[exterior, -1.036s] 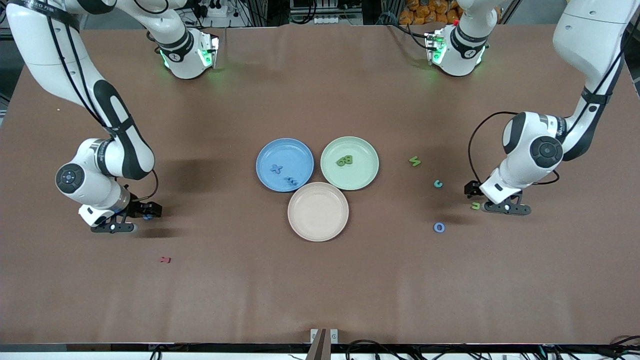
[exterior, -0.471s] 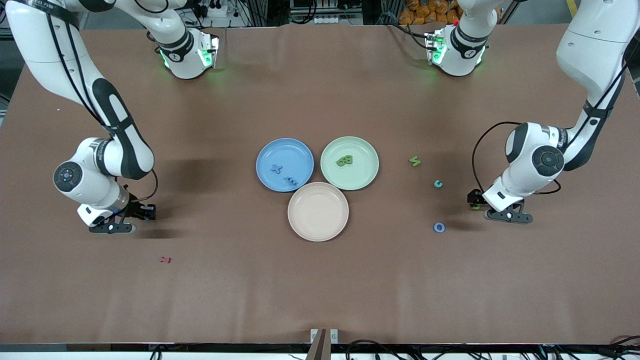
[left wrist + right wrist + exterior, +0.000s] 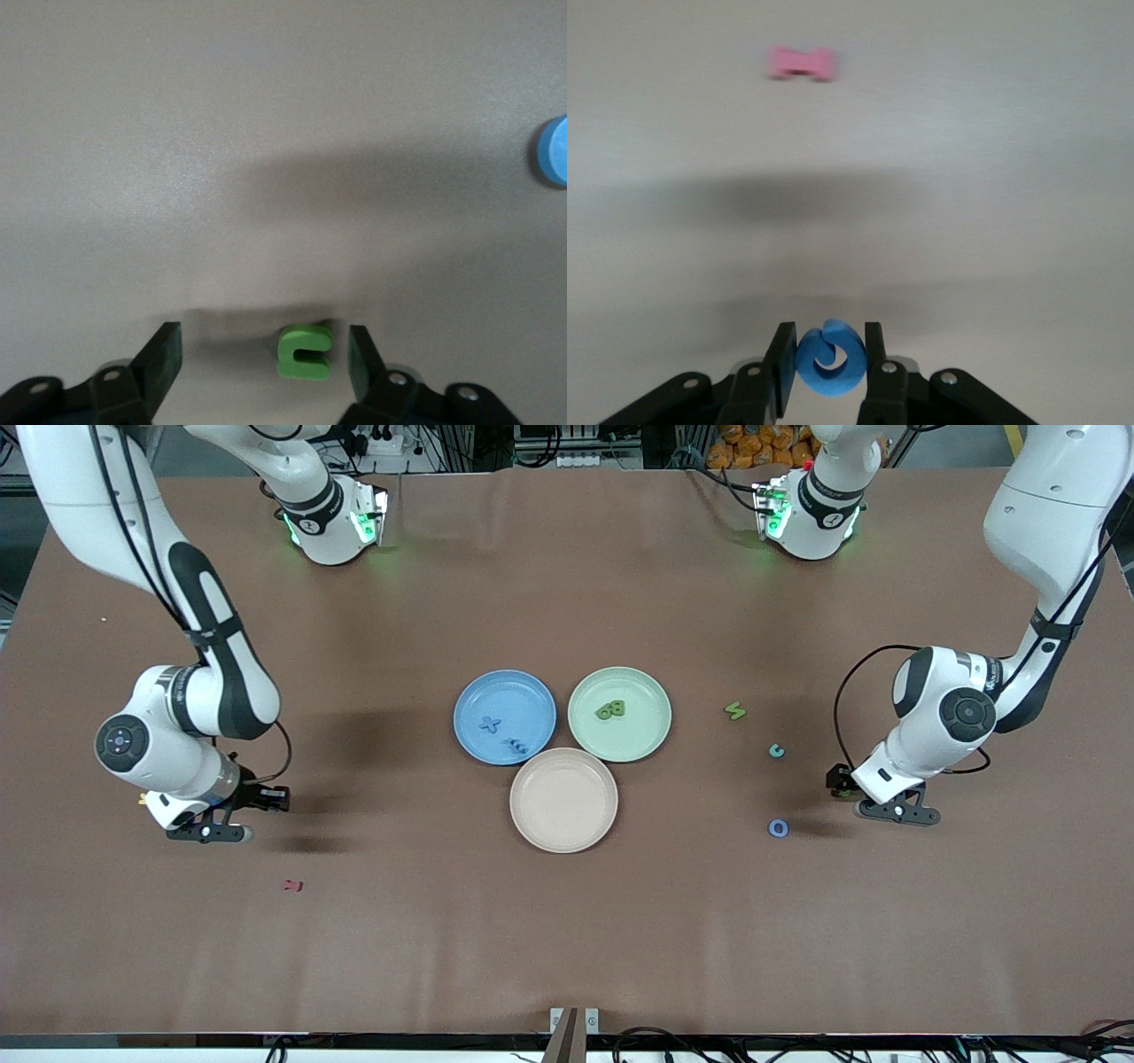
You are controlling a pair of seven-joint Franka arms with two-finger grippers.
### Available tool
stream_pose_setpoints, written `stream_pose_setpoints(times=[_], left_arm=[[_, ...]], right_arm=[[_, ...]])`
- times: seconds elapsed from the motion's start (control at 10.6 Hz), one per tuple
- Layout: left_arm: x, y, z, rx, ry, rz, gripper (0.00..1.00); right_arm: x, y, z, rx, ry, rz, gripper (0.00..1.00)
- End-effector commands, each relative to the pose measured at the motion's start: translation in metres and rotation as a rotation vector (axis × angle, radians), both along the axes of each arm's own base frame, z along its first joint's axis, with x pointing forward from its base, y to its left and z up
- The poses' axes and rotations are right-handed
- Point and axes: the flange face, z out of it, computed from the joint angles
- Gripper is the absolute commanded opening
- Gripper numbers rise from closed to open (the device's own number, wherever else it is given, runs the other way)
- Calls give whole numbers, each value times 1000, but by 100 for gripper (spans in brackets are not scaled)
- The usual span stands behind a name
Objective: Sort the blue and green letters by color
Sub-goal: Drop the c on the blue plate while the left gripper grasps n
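Nearest, my pink plate (image 3: pixel 563 800) holds nothing, the blue plate (image 3: pixel 504 716) holds blue letters (image 3: pixel 490 724) and the green plate (image 3: pixel 619 714) green letters (image 3: pixel 610 709), while my right tool (image 3: pixel 826 363) clenches a blue letter (image 3: pixel 829 357) and my left tool (image 3: pixel 264 363), released, straddles a green letter (image 3: pixel 305 351) on the table (image 3: pixel 567 939).
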Motion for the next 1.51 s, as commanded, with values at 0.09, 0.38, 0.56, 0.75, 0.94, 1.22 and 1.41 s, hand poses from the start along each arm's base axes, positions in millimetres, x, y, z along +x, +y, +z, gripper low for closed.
stream_pose_setpoints(times=[0.09, 0.38, 0.56, 0.75, 0.94, 1.22, 1.41], left_arm=[[4, -3, -5, 4, -9, -43, 81], [3, -3, -6, 4, -7, -65, 57], [3, -4, -6, 3, -5, -67, 46], [3, -4, -6, 5, -5, -68, 35], [3, -4, -6, 3, -7, -66, 12], [5, -12, 2, 2, -19, -75, 0], [7, -42, 26, -10, -45, -91, 0]], right_arm=[[-30, 176, 27, 16, -1, -95, 3], [-74, 282, 24, 19, 13, -79, 3], [-111, 340, 19, 13, 26, -20, 4], [-136, 375, 18, 18, 35, 12, 4], [-148, 389, 13, 19, 48, -21, 99], [-132, 369, 22, 21, 45, -97, 100], [-107, 331, 29, 16, 54, -120, 100]])
